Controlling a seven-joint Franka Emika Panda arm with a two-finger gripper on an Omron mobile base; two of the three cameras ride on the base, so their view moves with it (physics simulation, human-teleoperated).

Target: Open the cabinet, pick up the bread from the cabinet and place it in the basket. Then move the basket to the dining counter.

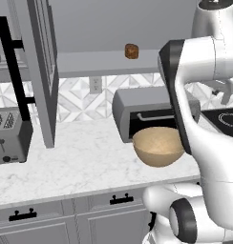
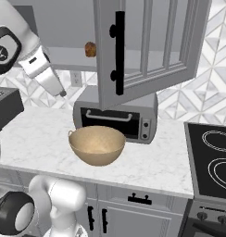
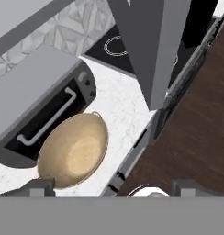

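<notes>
Marble counter point(image 1: 80, 162) runs under the cabinet point(image 2: 147, 46), whose doors stand swung out, so opening looks done. On its shelf sits the bread point(image 1: 132, 51), well above the empty basket point(image 2: 97, 144), which rests just before the toaster oven point(image 2: 117, 115). Raised at cabinet height left of the bread, the end effector point(image 2: 59, 90) has its jaws spread wide, holding nothing. Reaching level between the doors, centring on the loaf before closing, seems wise.

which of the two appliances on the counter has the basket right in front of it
The wide grey toaster oven with the bar-handled door, beside the stove; the tan bowl-shaped basket sits directly before it. The slotted grey toaster stands apart at the counter's other end.
</notes>
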